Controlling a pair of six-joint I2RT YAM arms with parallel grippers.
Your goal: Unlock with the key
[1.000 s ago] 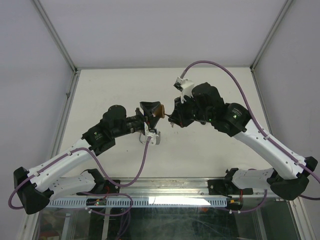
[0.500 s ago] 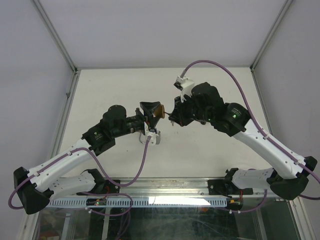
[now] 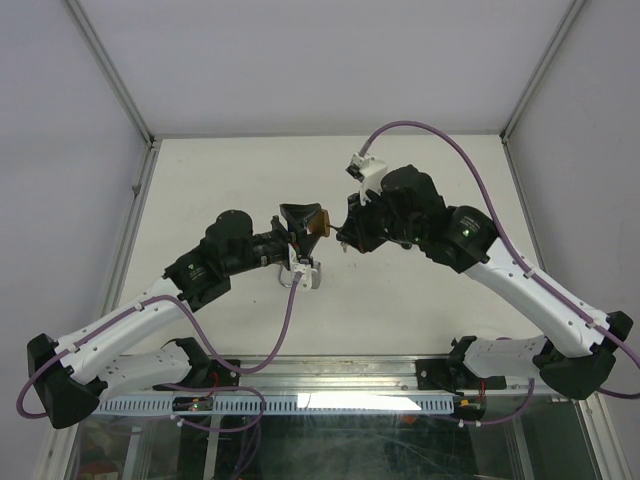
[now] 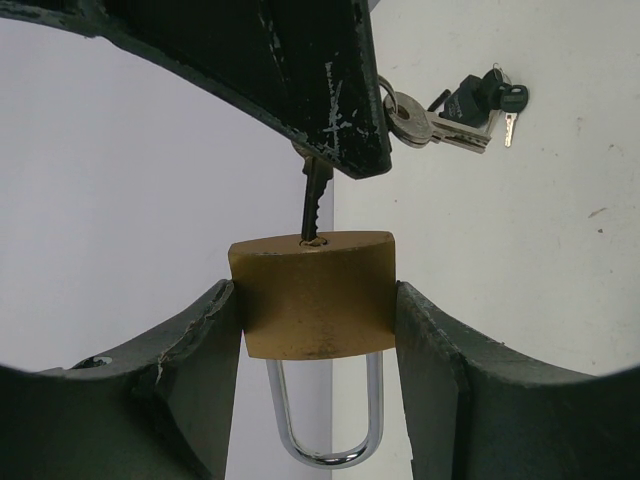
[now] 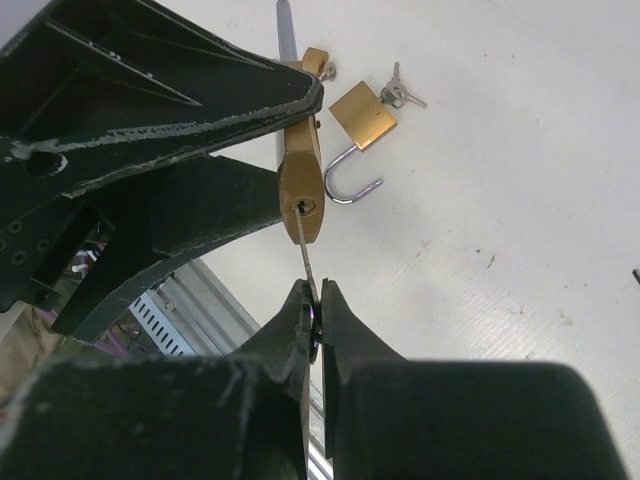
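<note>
Small shift only, all of it on the right arm (image 3: 500,265). Its dark elbow housing (image 3: 455,230), the part with the green light, now sits a touch further left and further from the bases than a second ago. The white camera mount (image 3: 364,170) on the wrist drifts the same way, slightly left and up in the top view. The purple cable (image 3: 425,126) arching above follows, its wrist end a shade leftward. The right gripper (image 3: 344,239), pinching the key (image 5: 305,250), creeps marginally closer to the padlock (image 3: 312,222). The movement is slight, barely more than a nudge.
</note>
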